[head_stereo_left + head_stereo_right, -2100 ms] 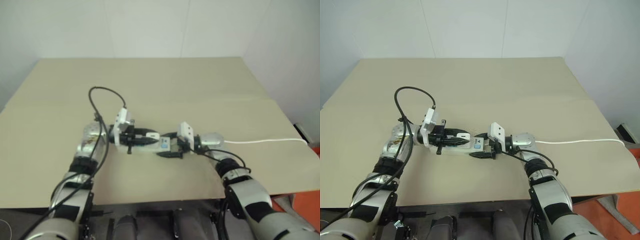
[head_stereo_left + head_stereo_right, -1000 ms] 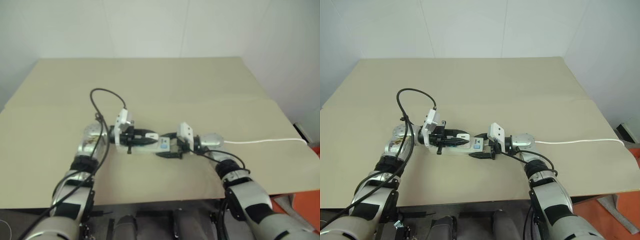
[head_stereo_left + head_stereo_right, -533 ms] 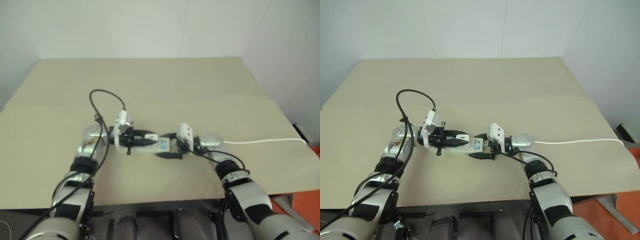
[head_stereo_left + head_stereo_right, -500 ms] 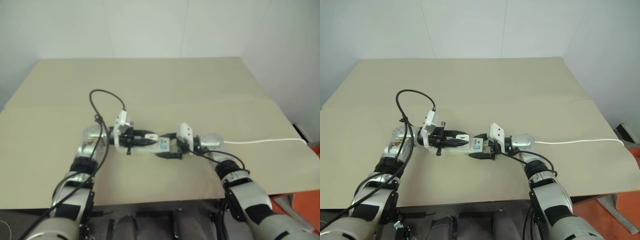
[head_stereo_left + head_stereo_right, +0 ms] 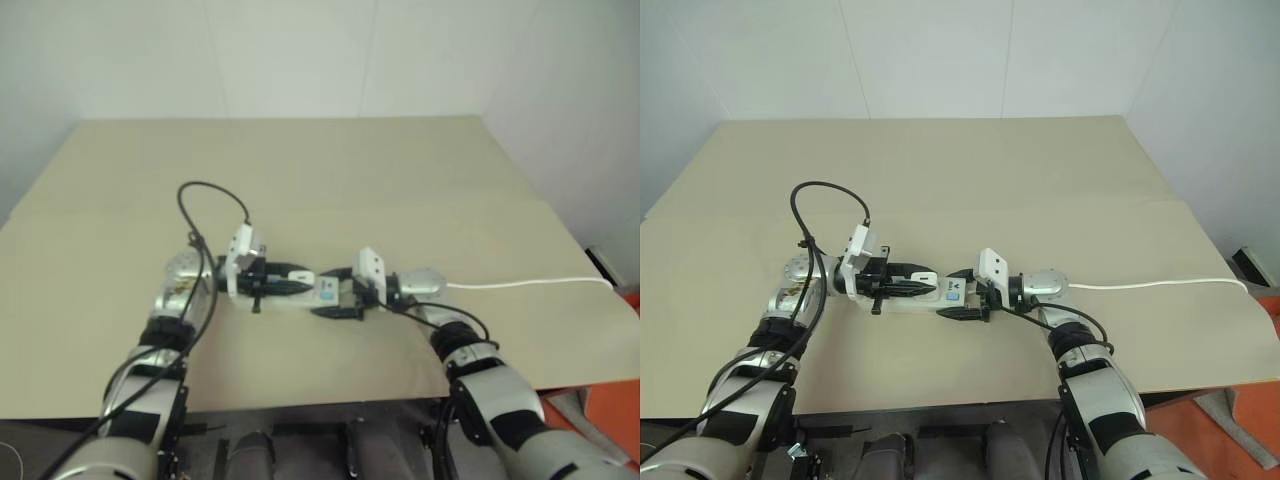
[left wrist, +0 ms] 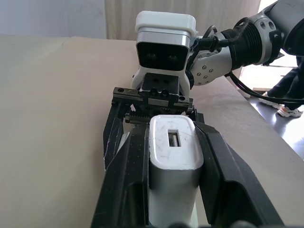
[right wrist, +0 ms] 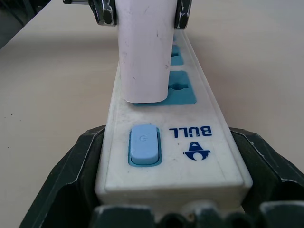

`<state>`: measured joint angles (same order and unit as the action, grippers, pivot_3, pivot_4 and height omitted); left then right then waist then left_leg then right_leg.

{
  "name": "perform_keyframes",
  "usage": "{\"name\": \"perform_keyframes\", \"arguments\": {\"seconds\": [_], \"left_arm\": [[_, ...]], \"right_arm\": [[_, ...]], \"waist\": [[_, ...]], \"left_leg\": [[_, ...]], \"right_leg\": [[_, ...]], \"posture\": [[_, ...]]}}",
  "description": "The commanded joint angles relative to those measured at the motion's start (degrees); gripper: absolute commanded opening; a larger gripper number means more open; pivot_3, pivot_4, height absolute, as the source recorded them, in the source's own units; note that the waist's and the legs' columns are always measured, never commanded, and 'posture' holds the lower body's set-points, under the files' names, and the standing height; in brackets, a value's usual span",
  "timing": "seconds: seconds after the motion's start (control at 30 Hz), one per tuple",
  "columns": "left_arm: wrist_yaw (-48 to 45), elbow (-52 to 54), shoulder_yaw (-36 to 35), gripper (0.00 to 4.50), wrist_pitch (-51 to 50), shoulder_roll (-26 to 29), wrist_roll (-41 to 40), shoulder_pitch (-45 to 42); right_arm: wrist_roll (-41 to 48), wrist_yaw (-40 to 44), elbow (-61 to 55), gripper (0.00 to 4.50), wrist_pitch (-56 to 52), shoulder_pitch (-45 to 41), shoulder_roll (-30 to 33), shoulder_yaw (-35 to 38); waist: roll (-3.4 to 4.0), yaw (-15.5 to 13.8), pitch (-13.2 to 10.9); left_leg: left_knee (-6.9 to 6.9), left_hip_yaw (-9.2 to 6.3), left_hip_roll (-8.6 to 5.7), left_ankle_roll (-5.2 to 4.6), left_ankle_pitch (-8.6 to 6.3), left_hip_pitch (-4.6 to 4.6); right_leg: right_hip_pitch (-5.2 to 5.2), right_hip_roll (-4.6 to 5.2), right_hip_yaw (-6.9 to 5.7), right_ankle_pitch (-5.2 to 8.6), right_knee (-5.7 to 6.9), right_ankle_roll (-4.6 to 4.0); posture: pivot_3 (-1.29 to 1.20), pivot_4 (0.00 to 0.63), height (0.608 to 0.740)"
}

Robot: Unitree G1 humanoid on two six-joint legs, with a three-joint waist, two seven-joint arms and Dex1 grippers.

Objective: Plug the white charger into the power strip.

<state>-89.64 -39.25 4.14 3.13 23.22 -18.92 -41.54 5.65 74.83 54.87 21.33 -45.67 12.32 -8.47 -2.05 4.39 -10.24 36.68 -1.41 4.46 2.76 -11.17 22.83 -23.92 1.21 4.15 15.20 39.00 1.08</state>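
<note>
White charger [image 7: 144, 52] stands upright on the power strip [image 7: 164, 142], its base meeting the blue socket nearest the switch, at the table's [image 5: 1040, 180] middle.

1. We brace the strip with the right gripper [image 5: 962, 298]: its black fingers [image 7: 61, 190] flank the switch end, touching both sides, so the bar cannot slide under pressure.
2. We clamp the charger in the left gripper [image 5: 902, 287], fingers [image 6: 126, 180] tight on its two flanks (prongs hidden, so full seating cannot be confirmed).
3. Farther right, the strip's thin cord [image 5: 1160, 284] trails slack toward the table edge.
</note>
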Motion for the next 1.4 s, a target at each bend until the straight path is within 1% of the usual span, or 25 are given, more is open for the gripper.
{"name": "perform_keyframes", "arguments": {"seconds": [0.03,0.27,0.67,0.83,0.93,1.37,1.4], "left_arm": [[-2.01,-3.43,3.21,1.03,-0.02,1.65,4.24,1.95],[-2.64,-5.15,4.16,1.03,1.16,0.88,4.68,1.18],[-2.1,-4.04,4.13,1.03,1.28,1.1,4.44,3.49],[-1.37,-4.69,3.72,1.03,1.04,2.07,4.78,4.39],[-0.91,-5.23,3.73,1.03,0.71,2.34,5.07,4.83],[-0.88,-4.57,4.23,1.03,-0.04,2.36,5.22,5.1],[-0.65,-4.41,4.52,1.38,-0.63,2.56,5.57,4.8]], "right_arm": [[-0.46,0.87,-1.35,3.41,-0.72,1.07,1.16,-0.23],[-0.42,0.98,-2.61,3.41,-1.29,1.68,1.52,-0.32],[-0.38,1.08,-3.58,3.41,-2.07,2.0,1.56,-0.49],[-0.25,1.11,-3.78,3.41,-2.19,2.02,1.52,-0.5],[-0.18,1.22,-3.88,3.41,-2.22,2.13,1.73,-0.55],[-0.2,1.18,-3.64,3.41,-2.16,1.83,1.7,-0.72],[-0.22,1.12,-3.53,3.41,-2.12,1.74,1.64,-0.73]], "waist": [[0.02,-0.01,0.01],[0.06,-0.16,0.06],[0.15,-0.2,0.13],[0.16,-0.18,0.14],[0.17,-0.19,0.14],[0.4,-0.18,0.37],[0.4,-0.18,0.37]], "left_leg": [[0.0,0.0,0.0,0.0,0.0,0.0],[0.0,0.0,0.0,-0.01,0.0,0.01],[0.0,0.0,-0.01,-0.02,-0.01,-0.03],[-0.04,0.0,-0.01,-0.02,-0.02,-0.26],[-0.25,0.01,-0.01,-0.03,-0.03,-0.7],[-0.36,0.01,-0.01,-0.03,-0.03,-0.74],[-0.36,0.01,-0.02,-0.03,-0.03,-0.74]], "right_leg": [[0.0,0.0,0.0,0.0,0.0,0.0],[0.02,0.0,0.0,0.02,-0.04,0.03],[0.09,0.01,0.0,0.03,-0.06,0.05],[0.33,0.0,0.0,0.09,-0.1,0.13],[0.77,0.01,-0.01,0.13,-0.29,0.16],[0.79,0.01,0.0,0.14,-0.34,0.16],[0.79,0.01,0.0,0.14,-0.35,0.16]], "posture": [[0.0,0.15,0.74],[0.0,0.15,0.74],[0.0,0.15,0.74],[0.0,0.15,0.74],[0.0,0.15,0.74],[0.0,0.15,0.74],[0.0,0.15,0.74]]}}
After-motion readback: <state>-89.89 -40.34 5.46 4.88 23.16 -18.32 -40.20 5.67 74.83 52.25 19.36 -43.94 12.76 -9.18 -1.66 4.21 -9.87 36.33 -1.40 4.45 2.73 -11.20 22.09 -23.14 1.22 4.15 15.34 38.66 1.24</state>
